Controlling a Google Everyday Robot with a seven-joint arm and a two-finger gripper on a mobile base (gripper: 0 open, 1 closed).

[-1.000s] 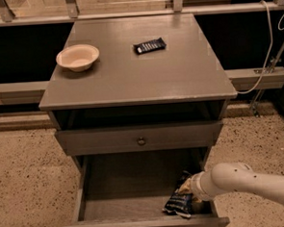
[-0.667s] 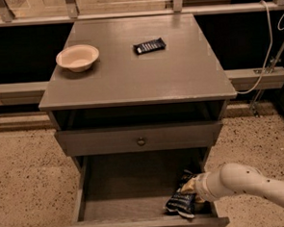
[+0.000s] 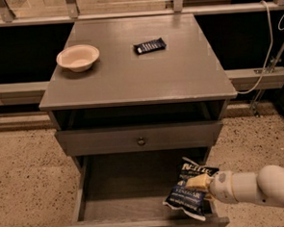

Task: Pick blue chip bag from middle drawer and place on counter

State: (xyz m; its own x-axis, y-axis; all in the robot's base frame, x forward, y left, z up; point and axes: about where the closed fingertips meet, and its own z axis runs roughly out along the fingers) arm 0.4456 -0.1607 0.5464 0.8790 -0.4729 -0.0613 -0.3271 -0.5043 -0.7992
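Observation:
The blue chip bag (image 3: 191,187), dark navy with white lettering, hangs tilted over the right side of the open middle drawer (image 3: 123,203), lifted off its grey floor. My gripper (image 3: 198,184) comes in from the right on a white arm and is shut on the bag's right edge, with pale fingers (image 3: 199,181) pressed on it. The counter (image 3: 144,67) is the grey cabinet top above.
A beige bowl (image 3: 78,57) stands at the counter's left. A small flat dark bar wrapper (image 3: 149,45) lies at its back middle. A closed drawer with a round knob (image 3: 141,141) sits above the open one. A white cable (image 3: 268,54) hangs at the right.
The bag has come up off the drawer floor and now stands higher and more upright in my gripper. The arm has shifted slightly right.

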